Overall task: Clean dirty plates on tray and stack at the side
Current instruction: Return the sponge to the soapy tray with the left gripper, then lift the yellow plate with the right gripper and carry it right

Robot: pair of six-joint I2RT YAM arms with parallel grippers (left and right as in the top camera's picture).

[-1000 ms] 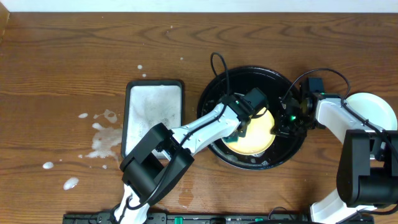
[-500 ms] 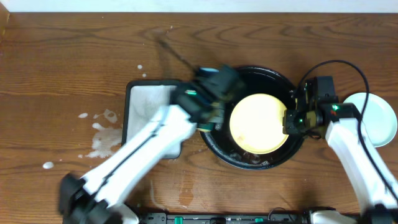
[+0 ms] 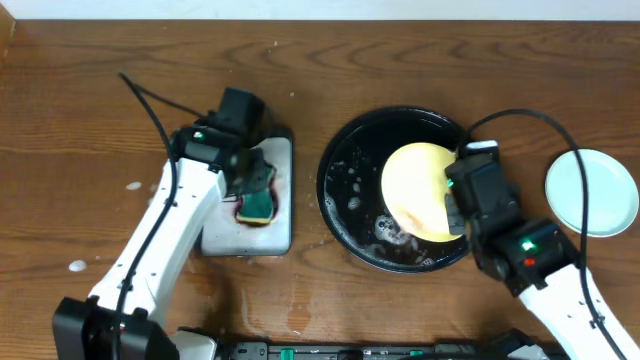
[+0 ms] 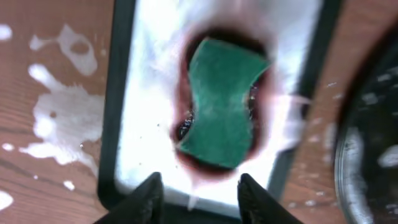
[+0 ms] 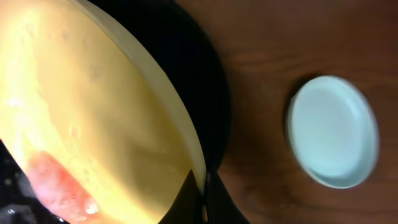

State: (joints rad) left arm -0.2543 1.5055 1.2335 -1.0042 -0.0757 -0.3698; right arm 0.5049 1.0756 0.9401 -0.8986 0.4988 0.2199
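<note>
Plates in view: 2. One yellow plate (image 3: 415, 190), one mint plate (image 3: 590, 192); no third one shows.

Yellow plate sits tilted over the right half of the black round tray (image 3: 345, 160), one red smear (image 5: 59, 186) on its face. The right claw (image 5: 200, 186) is pinched tight on its rim, fingers nearly together.

Mint plate lies flat on the wooden surface (image 3: 100, 90), right of the tray, apart from it, looks clean.

One green sponge (image 4: 224, 102) lies in the one rectangular tray (image 4: 121, 93), in white suds with a reddish ring around it. The left claw (image 4: 198, 193) hangs above it, partly open, holding nothing.

Several foam splashes (image 4: 59, 127) on the surface left of that tray.
</note>
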